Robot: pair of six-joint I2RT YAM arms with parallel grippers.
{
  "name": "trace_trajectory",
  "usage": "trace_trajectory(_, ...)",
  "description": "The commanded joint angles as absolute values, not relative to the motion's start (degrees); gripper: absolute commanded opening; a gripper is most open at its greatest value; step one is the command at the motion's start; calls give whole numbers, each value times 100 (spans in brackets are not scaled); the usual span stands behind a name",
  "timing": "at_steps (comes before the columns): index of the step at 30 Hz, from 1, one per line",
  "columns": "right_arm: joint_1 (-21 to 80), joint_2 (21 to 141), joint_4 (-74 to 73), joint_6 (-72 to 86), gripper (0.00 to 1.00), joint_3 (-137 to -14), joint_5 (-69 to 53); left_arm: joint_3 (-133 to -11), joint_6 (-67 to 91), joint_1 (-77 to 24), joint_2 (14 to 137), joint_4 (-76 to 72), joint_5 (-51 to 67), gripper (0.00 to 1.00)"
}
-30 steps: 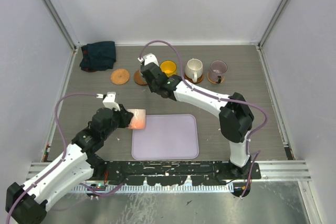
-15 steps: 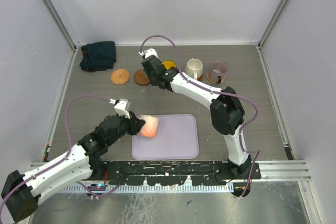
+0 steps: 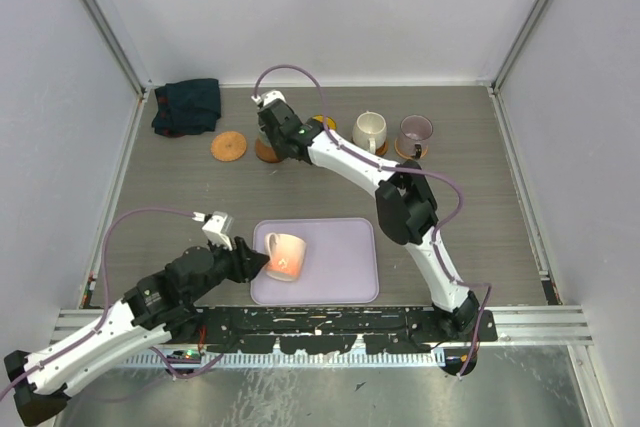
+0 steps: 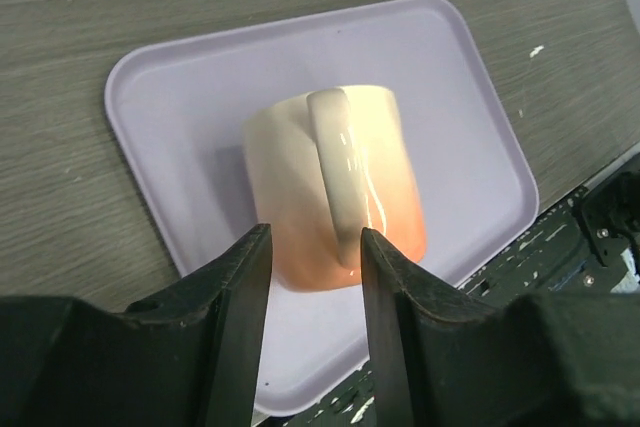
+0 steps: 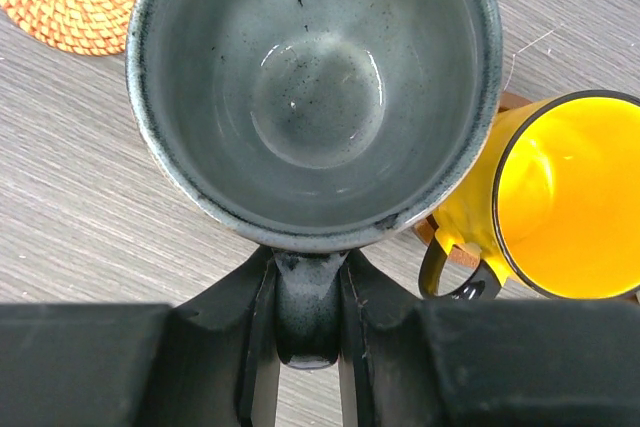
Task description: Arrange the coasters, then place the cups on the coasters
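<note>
Since a second ago the left gripper (image 4: 315, 235) has drawn back toward the bottom of the top view. The pink cup (image 4: 290, 177), which was then carried over the upper left corner of the lilac tray (image 4: 170, 107), now lies on its side on the tray, handle up. The jaws have spread and stand either side of that handle, with a gap showing on the left. The right gripper (image 5: 305, 267) has shifted up and left. It is pressed onto the handle of the grey-green cup (image 5: 310, 77), just beside the yellow cup (image 5: 570, 197).

There are five cups, the other two being the cream cup (image 3: 370, 130) and the purple-grey cup (image 3: 414, 131). There are also five coasters: a bare cork coaster (image 3: 228, 146), a dark coaster (image 3: 266, 152) half hidden by the gripper, and slivers under the three standing cups. One dark cloth (image 3: 187, 105) lies upper left.
</note>
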State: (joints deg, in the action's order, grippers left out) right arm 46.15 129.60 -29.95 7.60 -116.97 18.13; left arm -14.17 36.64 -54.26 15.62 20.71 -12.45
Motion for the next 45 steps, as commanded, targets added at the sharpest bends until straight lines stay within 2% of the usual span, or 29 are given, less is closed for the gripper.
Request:
trace_trajectory(1,4490,12968,-2644,685,1,-12298,1745,-1458,3882,-5443,1434,2576,-1485,43)
trace_trajectory(6,4424,13323,-2762,733,1,-12627,1521,-1662,3847,-5441,1598,2593,-1630,49)
trace_trajectory(16,4408,13623,-2689,853,1,-12815,1298,-1899,3722,-5440,1820,2614,-1993,54)
trace_trajectory(45,4416,13832,-2330,843,1,-12834,1064,-1856,3770,-5447,1999,2624,-2088,54)
